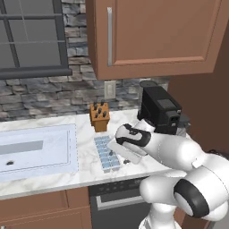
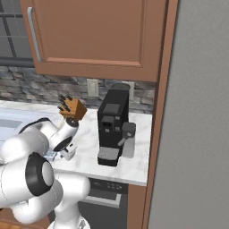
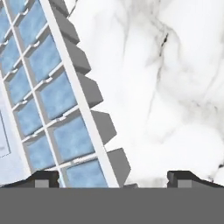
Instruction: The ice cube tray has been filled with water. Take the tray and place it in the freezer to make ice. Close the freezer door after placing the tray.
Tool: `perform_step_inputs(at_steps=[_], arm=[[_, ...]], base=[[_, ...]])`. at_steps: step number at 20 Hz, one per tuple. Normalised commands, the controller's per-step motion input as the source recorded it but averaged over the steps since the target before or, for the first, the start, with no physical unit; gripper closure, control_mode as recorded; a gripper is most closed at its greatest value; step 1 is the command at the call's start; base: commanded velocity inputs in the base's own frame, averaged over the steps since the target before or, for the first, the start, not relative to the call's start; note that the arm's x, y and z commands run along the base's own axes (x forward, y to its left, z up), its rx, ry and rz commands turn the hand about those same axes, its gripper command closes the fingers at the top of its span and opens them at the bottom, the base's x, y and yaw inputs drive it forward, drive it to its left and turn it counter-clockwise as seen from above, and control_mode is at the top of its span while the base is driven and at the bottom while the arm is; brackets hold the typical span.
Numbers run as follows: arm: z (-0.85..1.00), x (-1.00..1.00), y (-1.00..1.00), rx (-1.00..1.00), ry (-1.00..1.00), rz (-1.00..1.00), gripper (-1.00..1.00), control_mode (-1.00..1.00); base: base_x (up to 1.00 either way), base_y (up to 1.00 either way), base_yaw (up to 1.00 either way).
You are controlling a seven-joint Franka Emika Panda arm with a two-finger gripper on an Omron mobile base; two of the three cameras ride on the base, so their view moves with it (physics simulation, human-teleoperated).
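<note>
Left base view: ice cube tray [image 1: 106, 154] lies on the marble counter [image 1: 85, 172] at frame centre, below the knife block [image 1: 99, 117]; gripper [image 1: 126, 159] hangs just right of it.
Right base view: coffee machine [image 2: 112, 126] at centre, grey freezer door [image 2: 197, 134] at right.
Hand view: fingertips [image 3: 43, 179] spread wide, pinching nothing; tray fills the left.

The counter [image 1: 85, 172] looks like polished white marble with grey veins; the ice cube tray [image 1: 107, 153] matt white plastic; the cabinet [image 1: 156, 36] smooth brown wood.
</note>
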Motion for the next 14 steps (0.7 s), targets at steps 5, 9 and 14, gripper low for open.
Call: perform_step_inputs(at_steps=[5,9,14], arm=[[-0.16,0.00,0.43,-0.09,-0.20,0.01,-1.00,-1.00],[-0.39,0.00,0.43,-0.04,-0.04,0.03,-1.00,-1.00],[-0.36,0.04,0.36,0.00,0.00,0.03,1.00,-1.00]], base=[[0.00,0.00,0.00],[0.00,0.00,0.00],[0.00,0.00,0.00]])
